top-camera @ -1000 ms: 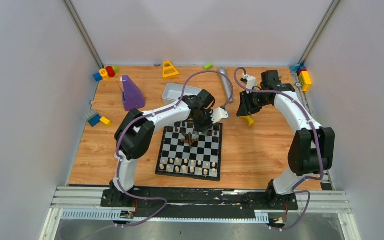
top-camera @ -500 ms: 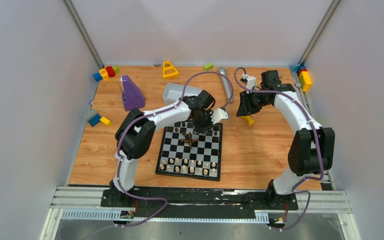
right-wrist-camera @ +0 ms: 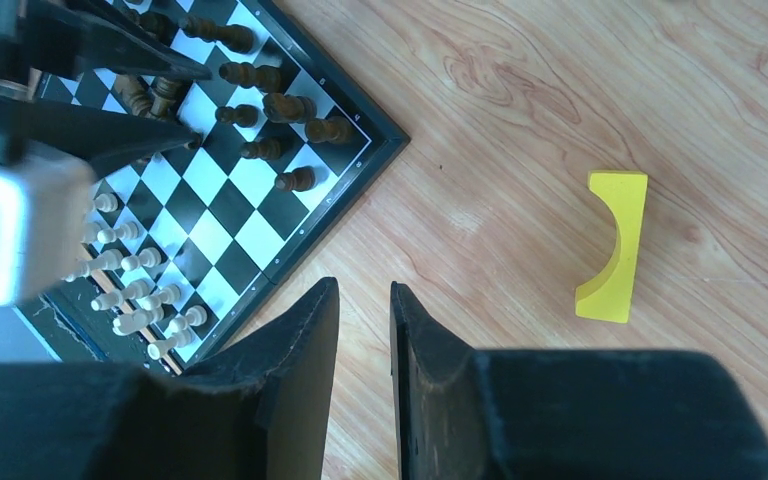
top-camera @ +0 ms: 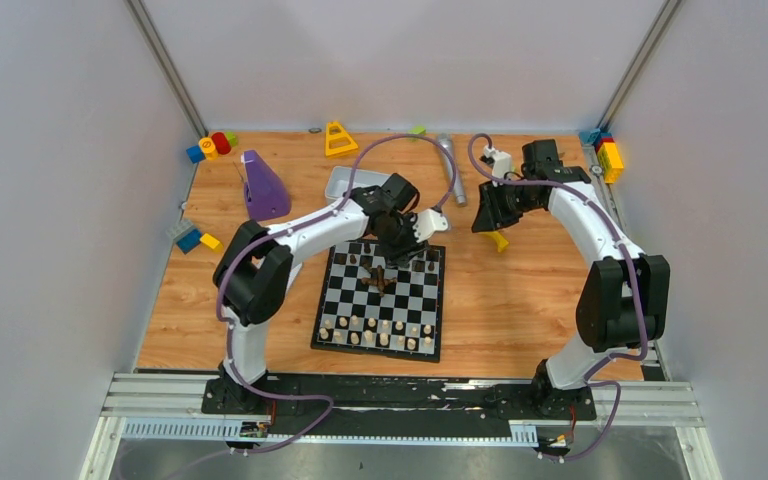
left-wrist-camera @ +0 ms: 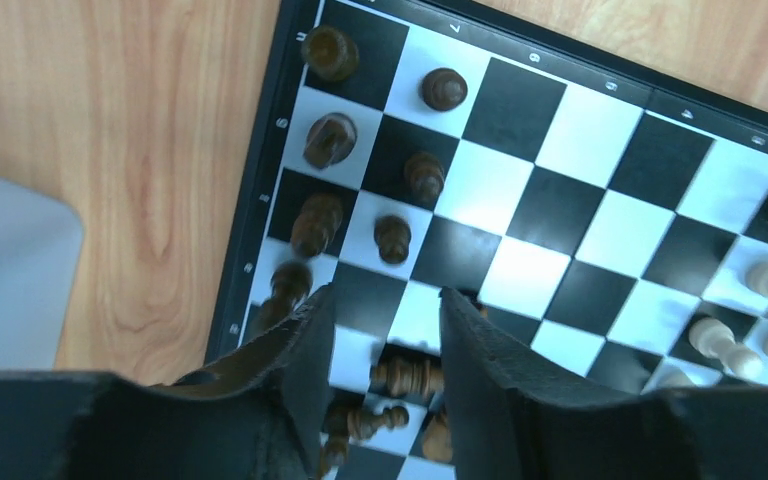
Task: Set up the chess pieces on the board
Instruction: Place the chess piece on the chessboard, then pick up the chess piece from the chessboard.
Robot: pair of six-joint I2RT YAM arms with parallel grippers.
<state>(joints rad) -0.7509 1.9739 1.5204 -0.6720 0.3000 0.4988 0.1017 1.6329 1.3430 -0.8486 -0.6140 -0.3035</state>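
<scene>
The board [top-camera: 380, 300] lies in the middle of the table. Pale chess pieces [top-camera: 380, 332] stand in its two near rows. Several dark pieces [left-wrist-camera: 328, 138] stand along its far edge, and a few dark ones [left-wrist-camera: 410, 376] lie tipped over in a small heap [top-camera: 378, 282]. My left gripper [left-wrist-camera: 387, 300] hovers open above that far part of the board [left-wrist-camera: 560, 130], the fallen pieces showing below the gap and nothing between its fingers. Off the board's far right corner, my right gripper [right-wrist-camera: 363, 290] hangs over bare wood, its jaws a little apart and empty.
A yellow arch block [right-wrist-camera: 615, 245] lies right of the right gripper. A white tray [top-camera: 345, 180] sits behind the left arm, with a purple shape [top-camera: 260, 185] to its left. A yellow cone [top-camera: 339, 138], a grey bar [top-camera: 450, 160] and coloured blocks [top-camera: 608, 155] line the far edge.
The left gripper's jaws have spread apart and it has drawn slightly back toward the far edge; its elbow swung left. The right arm has stayed still.
</scene>
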